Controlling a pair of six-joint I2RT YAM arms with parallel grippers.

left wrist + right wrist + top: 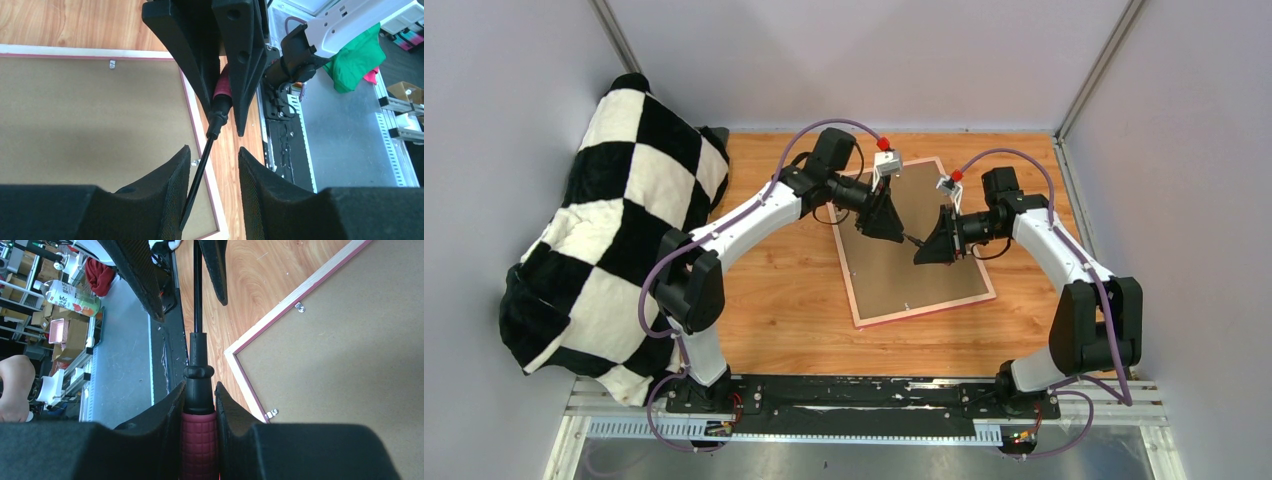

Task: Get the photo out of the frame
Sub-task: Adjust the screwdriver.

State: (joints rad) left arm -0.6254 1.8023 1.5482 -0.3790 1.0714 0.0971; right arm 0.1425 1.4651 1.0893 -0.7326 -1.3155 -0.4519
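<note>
We had the frame (924, 310) lying face down on the worktop (764, 310), so its brown backing board (914, 270) faced up and the small metal clips (300, 306) along the pink edge could be reached. Our right pincer (200, 385) was clamped on the red handle of a screwdriver (198, 347), likely for prying those clips. Our left pincer (214, 150) stood parted, fingers either side of the shaft and not closed on it, perhaps to steady it. The photo was hidden; we judged it lay inside the frame, under the board.
</note>
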